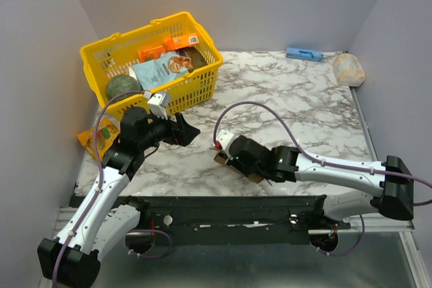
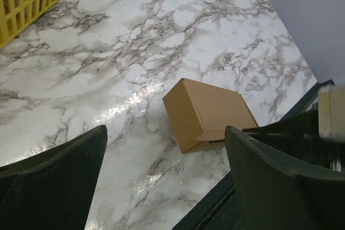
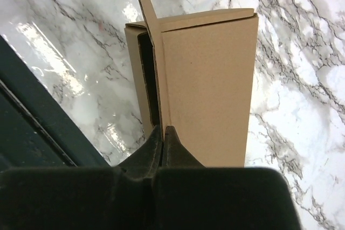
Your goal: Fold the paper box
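The paper box sits low in the centre of the top view, on the marble tabletop close to its near edge. In the left wrist view the paper box lies right of centre, its long axis running upper left to lower right. In the right wrist view the box runs bottom to top, one flap standing edge-on. The right hand is pinched tight on that flap's wall. The left hand gapes wide, holding nothing, well apart from the box.
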You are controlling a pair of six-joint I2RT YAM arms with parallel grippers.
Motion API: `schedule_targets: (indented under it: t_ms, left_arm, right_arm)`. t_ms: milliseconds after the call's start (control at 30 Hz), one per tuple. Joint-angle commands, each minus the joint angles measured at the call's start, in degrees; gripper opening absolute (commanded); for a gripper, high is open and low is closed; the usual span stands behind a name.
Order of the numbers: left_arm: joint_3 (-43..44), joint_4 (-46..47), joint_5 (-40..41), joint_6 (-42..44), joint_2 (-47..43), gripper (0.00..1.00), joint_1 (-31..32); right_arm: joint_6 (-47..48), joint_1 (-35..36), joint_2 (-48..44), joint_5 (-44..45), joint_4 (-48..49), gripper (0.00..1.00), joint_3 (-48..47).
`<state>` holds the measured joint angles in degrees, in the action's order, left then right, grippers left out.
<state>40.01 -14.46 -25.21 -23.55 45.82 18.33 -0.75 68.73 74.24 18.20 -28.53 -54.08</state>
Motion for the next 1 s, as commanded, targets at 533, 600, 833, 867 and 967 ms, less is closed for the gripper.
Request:
schedule_targets:
  t_ms: [533, 600, 833, 867, 967]
  left_arm:
    - [-2.2, 5.7, -29.5, 11.7, -3.2, 0.99, -0.1]
    - [-2.6, 6.6, -31.4, 10.6, -1.2, 0.99, 0.1]
    - [-2.5, 6.9, -33.2, 9.8, 3.9, 0.99, 3.7]
    - [-2.5, 7.0, -33.3, 9.8, 4.8, 0.99, 4.9]
    - [-2.5, 6.6, -33.4, 10.2, 5.5, 0.99, 7.7]
  right_arm:
    - [7.6, -19.1, -3.9, -50.2, -6.5, 0.0, -5.7]
    - [8.2, -20.4, -3.7, -52.6, -7.0, 0.0, -5.9]
    - [10.4, -21.9, -2.6, -56.8, -8.6, 0.0, -7.8]
    - [10.4, -22.0, -2.4, -57.0, -8.6, 0.0, -8.0]
    - [10.9, -22.1, -1.8, -57.8, -9.0, 0.0, -8.5]
